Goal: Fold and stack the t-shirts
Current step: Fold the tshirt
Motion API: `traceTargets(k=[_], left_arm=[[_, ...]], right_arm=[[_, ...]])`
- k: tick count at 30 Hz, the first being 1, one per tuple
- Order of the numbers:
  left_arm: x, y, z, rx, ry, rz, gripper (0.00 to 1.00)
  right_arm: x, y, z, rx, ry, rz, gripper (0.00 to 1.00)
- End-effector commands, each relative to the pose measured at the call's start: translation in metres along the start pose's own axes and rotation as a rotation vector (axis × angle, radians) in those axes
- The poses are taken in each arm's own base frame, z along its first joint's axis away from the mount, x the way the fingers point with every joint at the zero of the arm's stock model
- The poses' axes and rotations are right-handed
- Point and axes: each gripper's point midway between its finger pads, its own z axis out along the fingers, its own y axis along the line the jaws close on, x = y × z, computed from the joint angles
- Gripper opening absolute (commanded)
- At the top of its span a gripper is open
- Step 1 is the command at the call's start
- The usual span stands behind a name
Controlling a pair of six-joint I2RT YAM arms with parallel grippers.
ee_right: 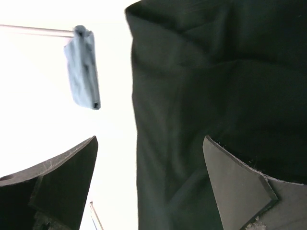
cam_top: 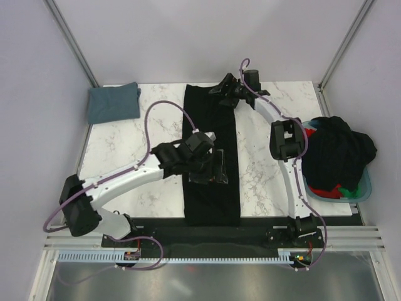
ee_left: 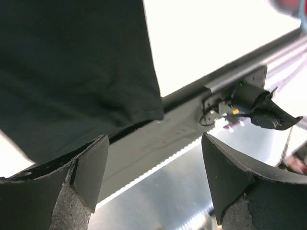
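Note:
A black t-shirt (cam_top: 212,200), folded into a long narrow strip, lies down the middle of the marble table from the far edge to the near edge. It also shows in the left wrist view (ee_left: 72,72) and the right wrist view (ee_right: 216,86). My left gripper (cam_top: 213,169) is open and empty above the strip's middle; its jaws stand wide apart (ee_left: 153,191). My right gripper (cam_top: 224,93) is open and empty over the strip's far end (ee_right: 148,187). A folded grey-blue t-shirt (cam_top: 113,102) lies at the far left corner, also in the right wrist view (ee_right: 84,67).
A blue basket (cam_top: 366,185) at the table's right edge holds a heap of dark, red and green clothes (cam_top: 338,153). A black rail (cam_top: 207,232) runs along the near edge. White walls enclose the table.

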Motion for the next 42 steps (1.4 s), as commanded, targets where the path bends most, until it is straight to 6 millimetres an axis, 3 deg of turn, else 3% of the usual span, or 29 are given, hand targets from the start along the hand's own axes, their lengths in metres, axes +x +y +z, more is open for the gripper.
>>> traceTargets(k=[1, 3, 4, 5, 6, 7, 8, 10, 11, 12, 14, 15, 17, 18, 19, 21, 24, 30, 35, 42], left_arm=[[-0.013, 0.041, -0.043, -0.163, -0.149, 0.068, 0.86], [-0.002, 0.063, -0.044, -0.208, -0.154, 0.049, 0.86], [0.001, 0.066, -0.051, -0.195, -0.173, 0.024, 0.86], [0.013, 0.083, -0.045, -0.229, -0.152, 0.004, 0.85], [0.017, 0.091, -0.045, -0.245, -0.157, -0.017, 0.84], [0.022, 0.094, -0.047, -0.238, -0.165, -0.056, 0.83], [0.031, 0.105, -0.041, -0.258, -0.147, -0.073, 0.82], [0.039, 0.110, -0.037, -0.259, -0.130, -0.108, 0.80], [0.047, 0.118, -0.033, -0.269, -0.114, -0.113, 0.79], [0.050, 0.120, -0.030, -0.262, -0.109, -0.120, 0.79], [0.060, 0.132, -0.024, -0.277, -0.097, -0.133, 0.79], [0.060, 0.132, -0.021, -0.271, -0.102, -0.136, 0.79], [0.067, 0.141, -0.016, -0.285, -0.087, -0.141, 0.78], [0.068, 0.140, -0.012, -0.273, -0.086, -0.142, 0.78], [0.069, 0.140, -0.010, -0.268, -0.080, -0.144, 0.78], [0.075, 0.141, -0.001, -0.241, -0.066, -0.155, 0.77], [0.087, 0.146, 0.011, -0.219, -0.031, -0.174, 0.75], [0.099, 0.145, 0.021, -0.162, -0.002, -0.201, 0.74], [0.104, 0.141, 0.028, -0.108, 0.008, -0.207, 0.72], [0.109, 0.145, 0.036, -0.086, 0.007, -0.217, 0.69]], right_arm=[[-0.052, 0.125, -0.083, -0.140, -0.164, -0.197, 0.98], [-0.042, 0.143, -0.115, -0.124, -0.172, -0.222, 0.98], [-0.036, 0.141, -0.126, -0.094, -0.171, -0.235, 0.98], [-0.028, 0.140, -0.137, -0.065, -0.168, -0.236, 0.98], [-0.024, 0.164, -0.169, -0.072, -0.203, -0.265, 0.98], [0.008, 0.129, -0.169, 0.016, -0.137, -0.213, 0.98], [0.020, 0.117, -0.179, 0.074, -0.139, -0.223, 0.98], [0.074, 0.091, -0.210, 0.200, -0.079, -0.194, 0.98], [0.087, 0.076, -0.221, 0.286, -0.092, -0.216, 0.98], [0.127, 0.069, -0.236, 0.332, -0.050, -0.234, 0.98], [0.174, 0.041, -0.257, 0.466, 0.013, -0.238, 0.98], [0.212, 0.022, -0.272, 0.526, 0.041, -0.218, 0.98], [0.249, 0.001, -0.288, 0.573, 0.078, -0.171, 0.98], [0.277, -0.010, -0.300, 0.579, 0.100, -0.153, 0.98], [0.289, -0.014, -0.306, 0.582, 0.114, -0.142, 0.98], [0.309, -0.025, -0.322, 0.613, 0.111, -0.155, 0.98], [0.337, -0.041, -0.340, 0.637, 0.148, -0.172, 0.89], [0.394, -0.059, -0.336, 0.579, 0.241, -0.141, 0.73], [0.415, -0.060, -0.329, 0.575, 0.244, -0.182, 0.66], [0.426, -0.059, -0.316, 0.545, 0.245, -0.198, 0.58]])
